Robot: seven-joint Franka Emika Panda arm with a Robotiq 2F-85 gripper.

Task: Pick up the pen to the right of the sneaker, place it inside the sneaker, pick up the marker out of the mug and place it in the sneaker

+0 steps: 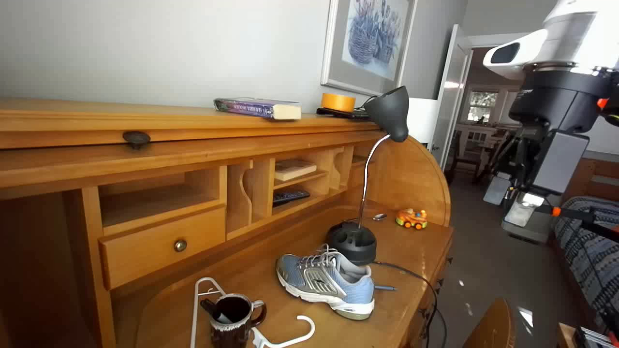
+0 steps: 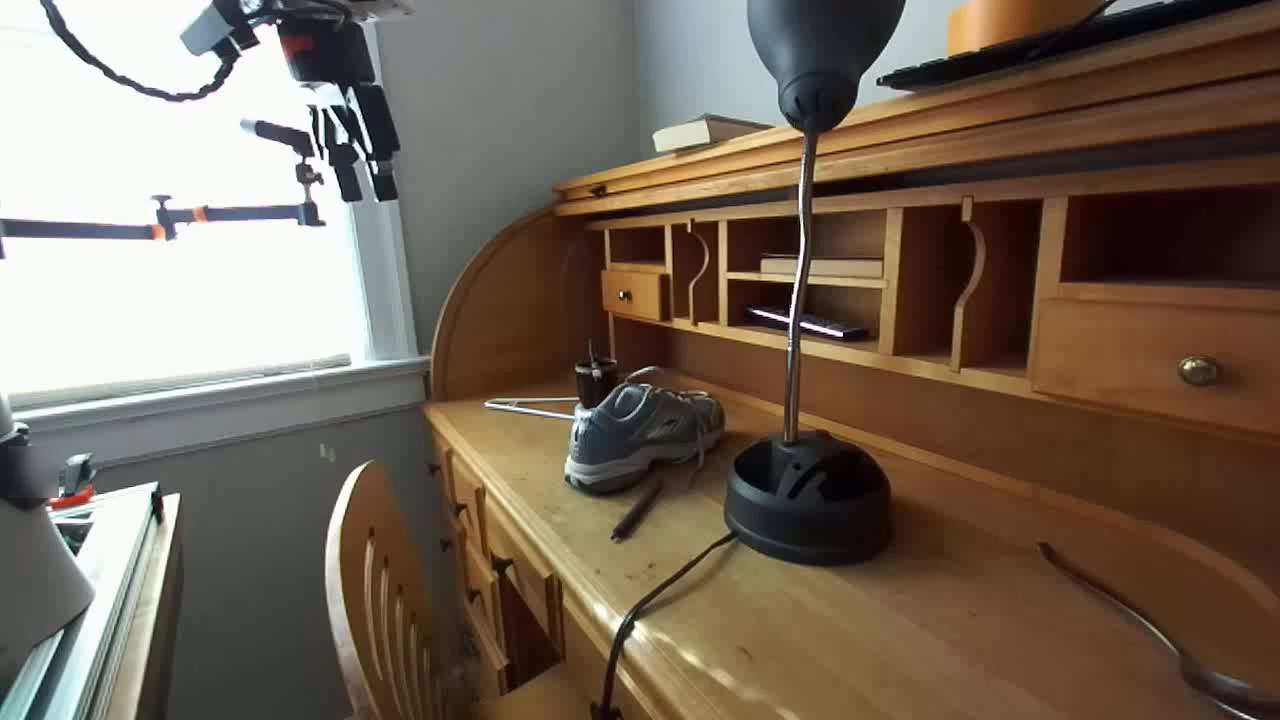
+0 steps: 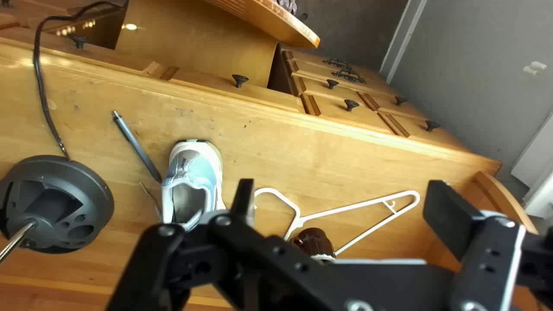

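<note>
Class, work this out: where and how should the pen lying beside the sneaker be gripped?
I'd grip the pen around mid-barrel, the gripper coming straight down from above with its jaws across the barrel. It is slim and straight, lying flat on the desk; one end reaches close to the sneaker, so gripping there would probably leave less room.

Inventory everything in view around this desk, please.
Desk: 1, light brown, against wall
Sneaker: 1, grey-blue, on desk
Pen: 1, grey, beside sneaker
Mug: 1, dark brown, on desk
Marker: 1, dark, in mug
Hanger: 1, white, on desk
Lamp: 1, black, on desk
Toy: 1, orange, on desk
Spoon: 1, silver, on desk
Books: 2, purple atop desk, cream inside
Remote: 1, dark, inside desk
Roll: 1, orange, atop desk
Flat item: 1, black, under roll
Picture: 1, bluish, on wall
Chair: 1, brown, before desk
Gripper: 1, black, open, high
Arm: 1, white, above gripper
</note>
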